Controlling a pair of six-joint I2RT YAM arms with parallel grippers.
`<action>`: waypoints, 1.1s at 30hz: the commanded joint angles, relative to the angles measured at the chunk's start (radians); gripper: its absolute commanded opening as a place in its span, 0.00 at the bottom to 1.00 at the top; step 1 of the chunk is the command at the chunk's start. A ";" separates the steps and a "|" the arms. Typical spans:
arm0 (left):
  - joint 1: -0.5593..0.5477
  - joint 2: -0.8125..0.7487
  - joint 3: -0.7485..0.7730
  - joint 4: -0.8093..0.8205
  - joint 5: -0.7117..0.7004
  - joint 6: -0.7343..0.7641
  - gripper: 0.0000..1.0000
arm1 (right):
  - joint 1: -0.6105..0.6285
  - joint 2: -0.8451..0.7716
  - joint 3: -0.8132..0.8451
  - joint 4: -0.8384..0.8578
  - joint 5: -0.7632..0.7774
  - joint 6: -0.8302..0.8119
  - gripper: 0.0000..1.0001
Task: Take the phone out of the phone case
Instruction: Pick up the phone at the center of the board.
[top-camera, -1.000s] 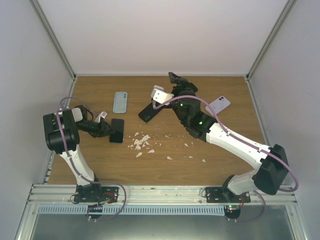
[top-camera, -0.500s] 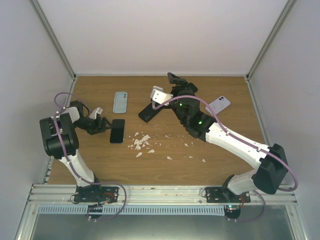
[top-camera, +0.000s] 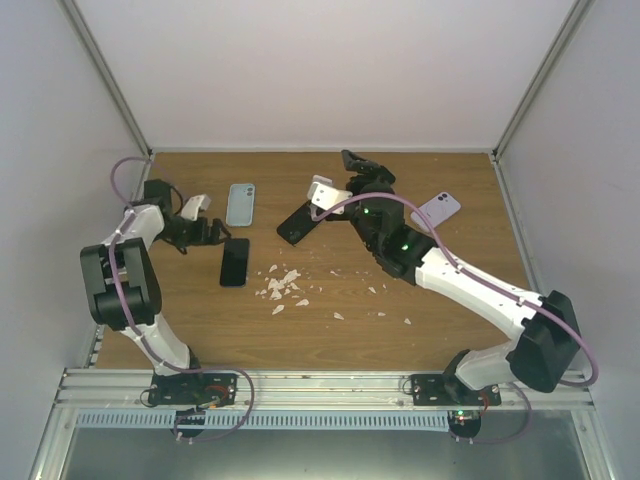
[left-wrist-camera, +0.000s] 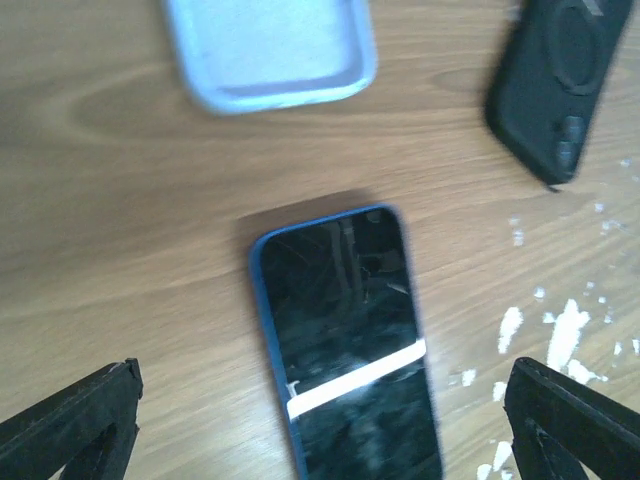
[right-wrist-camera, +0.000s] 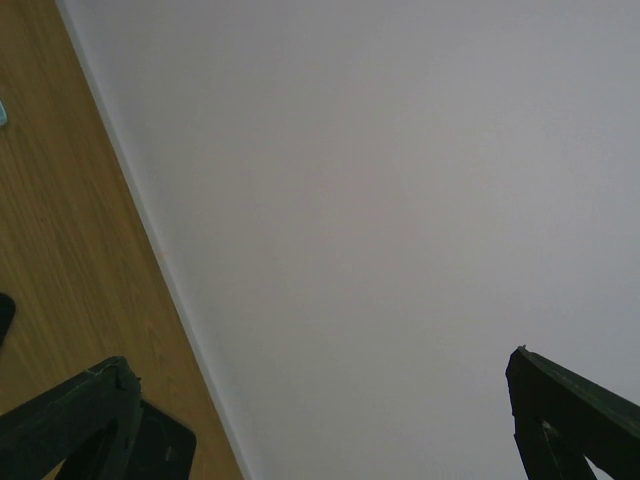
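Our left hand (top-camera: 203, 231) is wide open and holds nothing; our right hand (top-camera: 352, 161) is wide too. The phone (left-wrist-camera: 345, 330) lies flat on the counter (left-wrist-camera: 120, 250), mid-frame. It looks hard, thin and slippery, so we would pinch its long sides.

Warm brown with darker grain streaks on the wooden bench (top-camera: 450, 310). On the left side of the bench, glossy black flat phone with dark blue rim (left-wrist-camera: 345, 340), one white reflected stripe across the glass. Toward the far edge, pale blue matte phone case (top-camera: 240, 204) and black matte rubber case (left-wrist-camera: 555, 80) with a faint ring pattern. Near the right edge, lilac rectangular case (top-camera: 436, 209). Mid-bench, white scattered crumbs (top-camera: 282, 285).
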 joint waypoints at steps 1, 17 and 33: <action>-0.101 -0.075 0.042 0.025 -0.011 0.041 0.99 | -0.040 -0.057 -0.044 -0.023 -0.015 0.033 1.00; -0.499 0.077 0.260 0.042 -0.211 0.066 0.99 | -0.164 -0.149 -0.130 -0.090 -0.067 0.120 1.00; -0.632 0.352 0.491 0.009 -0.313 0.083 0.99 | -0.283 -0.212 -0.219 -0.116 -0.090 0.174 1.00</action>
